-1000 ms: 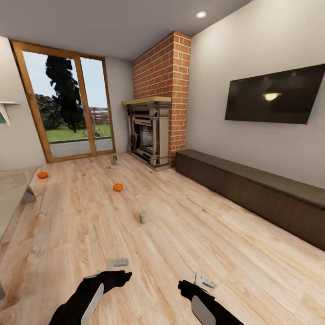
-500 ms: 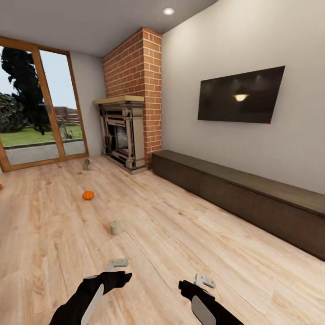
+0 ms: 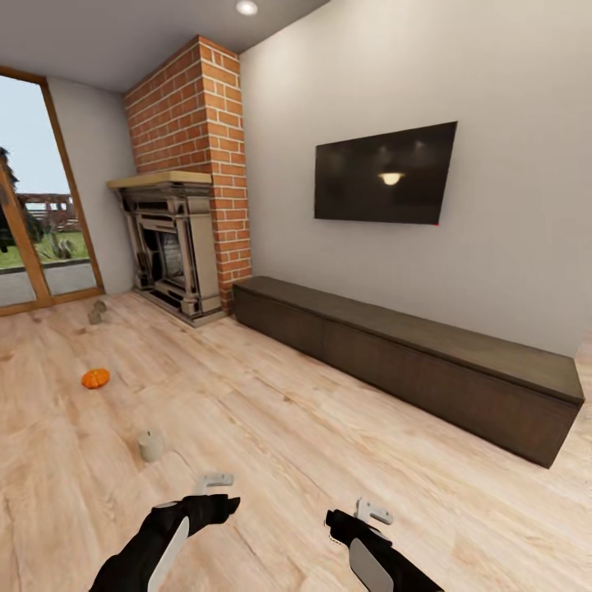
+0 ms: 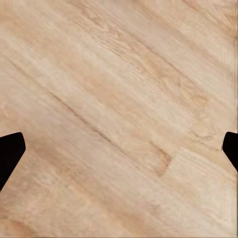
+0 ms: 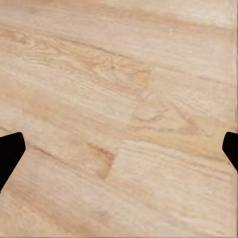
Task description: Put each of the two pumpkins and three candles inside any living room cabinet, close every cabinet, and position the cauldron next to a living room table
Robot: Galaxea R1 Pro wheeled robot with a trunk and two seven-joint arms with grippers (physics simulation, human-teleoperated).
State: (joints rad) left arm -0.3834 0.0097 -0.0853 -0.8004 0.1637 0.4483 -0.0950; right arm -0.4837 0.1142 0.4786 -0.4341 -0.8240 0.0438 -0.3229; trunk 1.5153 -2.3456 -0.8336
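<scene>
One pumpkin [image 3: 95, 378] and one candle [image 3: 150, 446] sit apart on the wood floor [image 3: 271, 427], left of the closed cabinet [image 3: 411, 366]. Two end effectors, left [image 3: 215, 481] and right [image 3: 374, 511], hang released and empty.

Ahead of me: pale wood plank floor [image 3: 312, 427]; red brick chimney [image 3: 193, 156] rising above a grey fireplace [image 3: 168, 255] with a light mantel; black wall-mounted television [image 3: 385, 174] on the white wall; recessed ceiling light [image 3: 246, 7]; wood-framed glass door [image 3: 37, 205], lawn beyond.
</scene>
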